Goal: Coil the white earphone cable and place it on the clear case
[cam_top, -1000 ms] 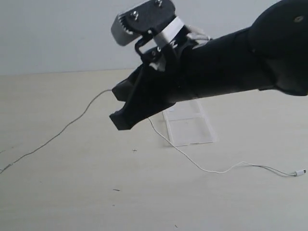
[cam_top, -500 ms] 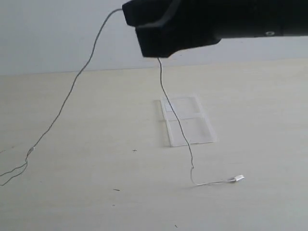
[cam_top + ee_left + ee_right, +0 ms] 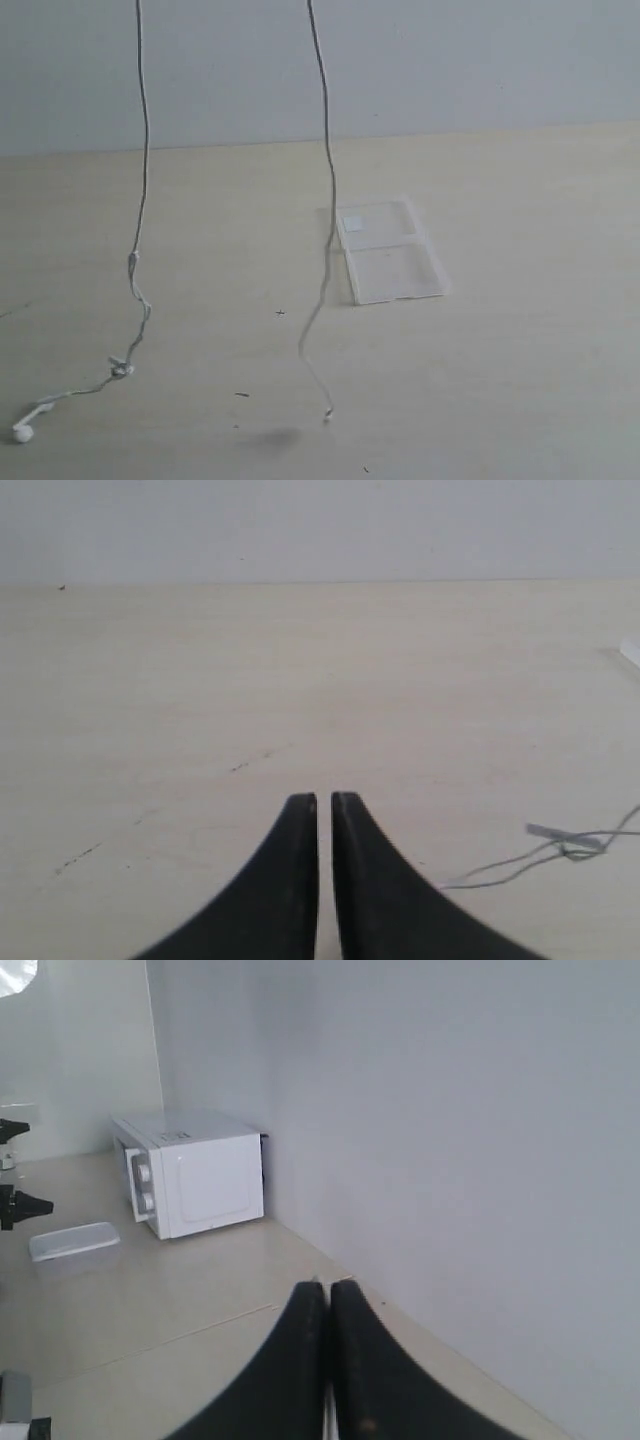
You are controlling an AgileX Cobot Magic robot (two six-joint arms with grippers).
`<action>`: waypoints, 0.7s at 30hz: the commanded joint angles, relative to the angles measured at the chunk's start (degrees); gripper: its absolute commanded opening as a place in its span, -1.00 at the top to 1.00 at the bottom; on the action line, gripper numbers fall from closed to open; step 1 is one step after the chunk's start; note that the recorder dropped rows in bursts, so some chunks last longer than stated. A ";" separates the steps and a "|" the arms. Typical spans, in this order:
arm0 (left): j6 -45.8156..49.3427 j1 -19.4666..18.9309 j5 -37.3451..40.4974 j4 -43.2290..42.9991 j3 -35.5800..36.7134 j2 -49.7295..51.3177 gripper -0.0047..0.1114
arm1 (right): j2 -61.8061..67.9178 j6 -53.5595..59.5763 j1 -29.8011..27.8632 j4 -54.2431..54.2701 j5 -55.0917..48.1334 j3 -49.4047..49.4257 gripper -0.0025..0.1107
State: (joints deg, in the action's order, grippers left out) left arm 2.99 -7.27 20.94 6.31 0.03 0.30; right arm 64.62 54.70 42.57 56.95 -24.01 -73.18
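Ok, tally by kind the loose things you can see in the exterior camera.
white earphone cable: 1
clear case: 1
Total: 2

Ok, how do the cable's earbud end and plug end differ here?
The earbud end lies on the table, its strand kinked low down; the plug end dangles, seemingly just above the surface. The earbud end sits well away from the clear case; the plug end's strand passes in front of the case's edge. Both belong to the white earphone cable, and their strands rise out of the frame's top.
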 commanded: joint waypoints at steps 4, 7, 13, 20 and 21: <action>-0.14 -0.08 -0.75 -0.22 -0.03 -0.30 0.78 | -0.42 -0.76 0.05 -0.38 -2.46 -5.34 0.96; -0.14 -0.08 -0.75 -0.22 -0.03 -0.30 0.78 | -0.42 -0.87 0.05 -0.38 -3.05 -7.19 0.96; 0.13 -0.08 -0.75 -0.22 -0.03 -0.30 0.78 | -1.07 -1.17 0.05 -0.26 -3.72 -8.73 0.96; 8.84 -0.08 -2.06 -2.59 -0.03 -0.30 0.78 | -1.30 -1.83 0.05 -0.39 -3.72 -8.73 0.96; 8.43 -0.08 -5.06 -1.68 -0.03 -0.30 0.78 | -1.30 -2.28 0.05 -0.39 -3.72 -8.73 0.96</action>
State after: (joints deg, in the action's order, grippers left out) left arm 9.85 -7.27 20.34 4.47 0.03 0.30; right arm 63.50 53.26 42.57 56.73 -27.65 -81.37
